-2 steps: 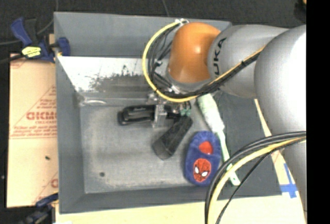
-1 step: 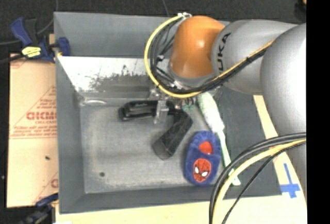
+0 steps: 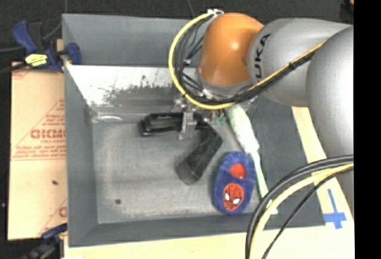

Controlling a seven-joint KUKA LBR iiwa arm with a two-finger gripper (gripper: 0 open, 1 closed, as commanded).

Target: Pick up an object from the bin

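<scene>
Because the gripper [image 3: 187, 122], whose opening I cannot tell, hangs at the middle of the frame just beside the small black object [image 3: 156, 124], I think it may push it away or snag the dark oblong block [image 3: 199, 159] below.

Overhead light glares white on the far wall of the grey metal bin [image 3: 119, 88]; its floor is dimmer, softly shadowed.

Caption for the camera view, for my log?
Gripper low beside a small black object near the bin's far wall; dark block and blue Spider-Man pouch nearby.
</scene>
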